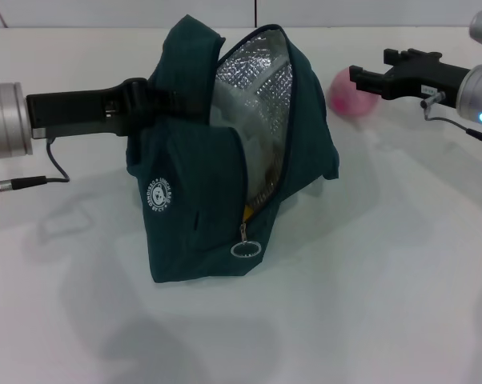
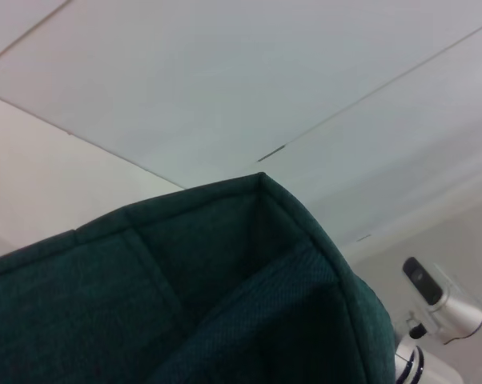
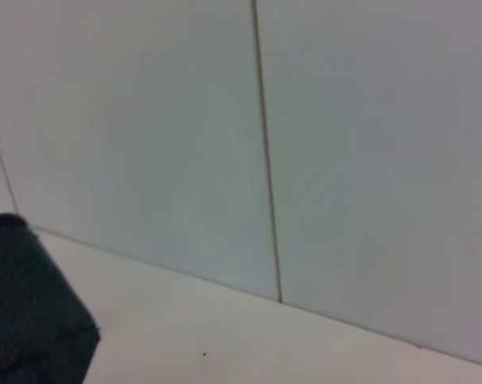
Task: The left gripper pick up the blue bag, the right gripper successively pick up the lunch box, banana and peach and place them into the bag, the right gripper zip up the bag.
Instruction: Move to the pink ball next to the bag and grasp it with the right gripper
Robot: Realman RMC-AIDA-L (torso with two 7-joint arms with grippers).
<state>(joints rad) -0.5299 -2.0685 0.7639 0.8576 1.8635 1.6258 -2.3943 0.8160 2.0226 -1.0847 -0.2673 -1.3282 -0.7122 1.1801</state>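
The blue bag (image 1: 193, 216) stands on the white table, a dark teal pouch with its zipper open and its silver lining showing. My left gripper (image 1: 141, 100) reaches in from the left, shut on the bag's upper left edge. The bag's fabric (image 2: 185, 296) fills the lower left wrist view. Deep in the opening lie a pale shape, seemingly the lunch box (image 1: 253, 156), and a yellow strip of banana (image 1: 261, 196). Right of the bag, my right gripper (image 1: 359, 82) points left, fingers open beside the pink peach (image 1: 341, 98).
A zipper pull with a metal ring (image 1: 245, 248) hangs at the bag's front. A bag corner (image 3: 25, 320) shows in the right wrist view against a panelled wall (image 3: 265, 144). Bare white table (image 1: 385, 280) lies in front and to the right.
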